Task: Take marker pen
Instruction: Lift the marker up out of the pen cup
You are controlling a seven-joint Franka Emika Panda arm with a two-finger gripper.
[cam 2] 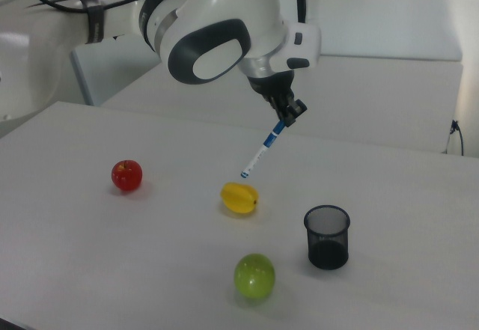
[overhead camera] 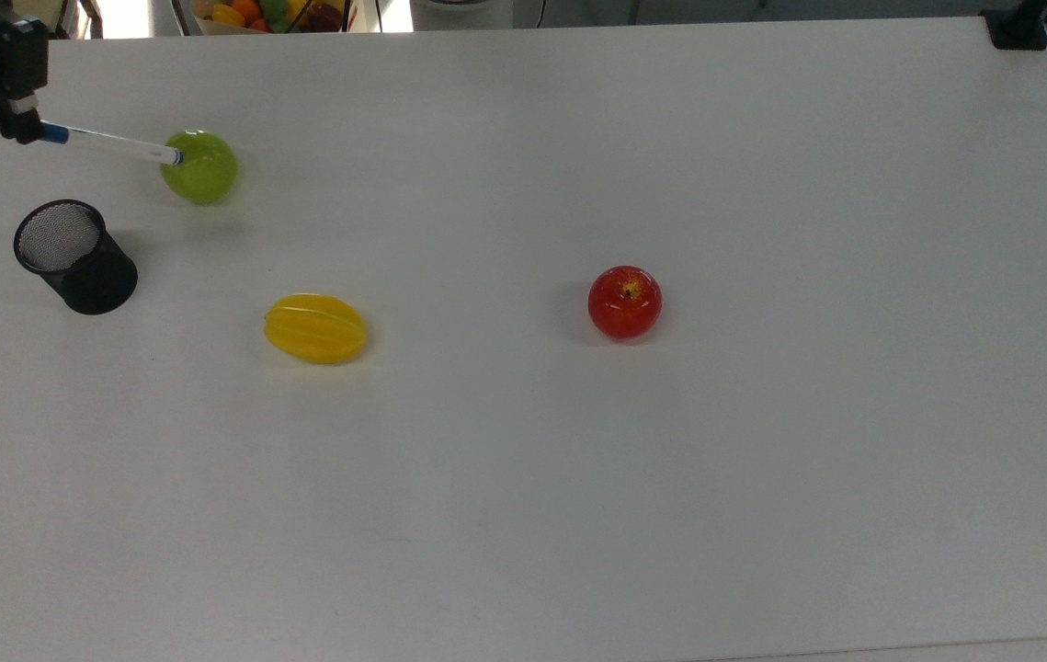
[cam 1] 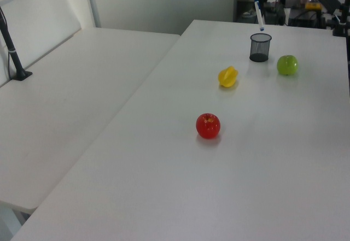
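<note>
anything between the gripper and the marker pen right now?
Nothing visible. The gripper is shut on the marker pen at its upper end, holding it tilted in the air, out of the black mesh cup.

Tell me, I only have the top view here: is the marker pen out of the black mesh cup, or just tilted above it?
Observer: Out. In the right view the marker pen hangs in the air, its lower tip above the table and clear of the mesh cup.
Operator: Is it gripped firmly?
Observer: The gripper is shut on its upper blue end; the pen slants down toward the right view's left.
Operator: It looks like it touches the green apple.
Observer: No. In the right view the green apple sits on the table well below the pen.
</note>
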